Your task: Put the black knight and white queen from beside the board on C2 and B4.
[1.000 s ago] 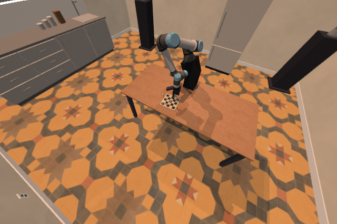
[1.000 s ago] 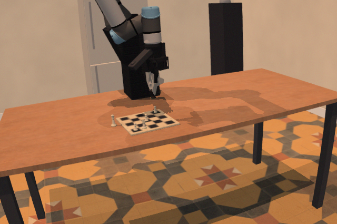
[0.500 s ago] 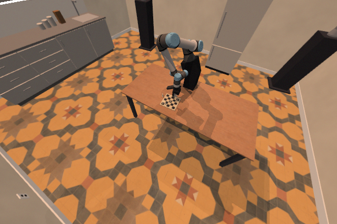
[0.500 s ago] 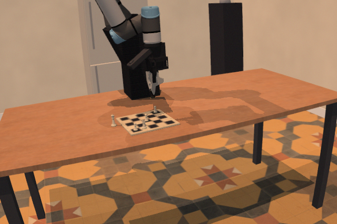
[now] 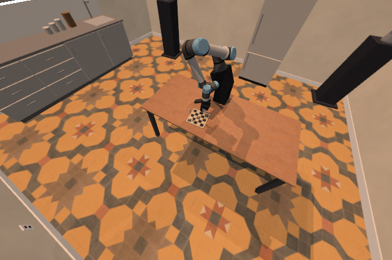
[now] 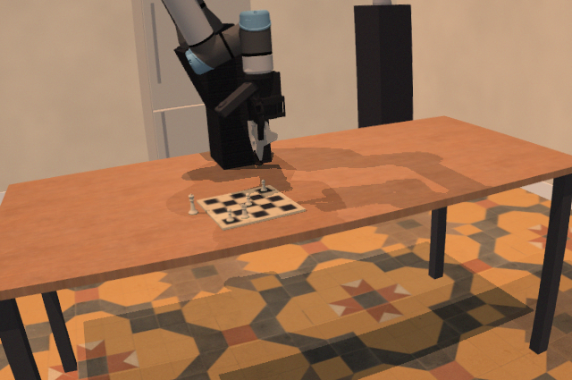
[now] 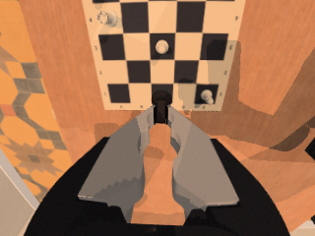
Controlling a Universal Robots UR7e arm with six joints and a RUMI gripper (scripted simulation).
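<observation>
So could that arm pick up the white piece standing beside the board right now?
Probably not yet. The gripper is already shut on the black knight, so it would have to set that down first. The white queen itself stands alone on the table, nothing crowding it.

My gripper (image 6: 262, 147) hangs at twelve o'clock above the chessboard (image 6: 251, 206), clamped on something dark. The white queen (image 6: 191, 205) stands on the table (image 6: 115, 228) at nine o'clock.
</observation>
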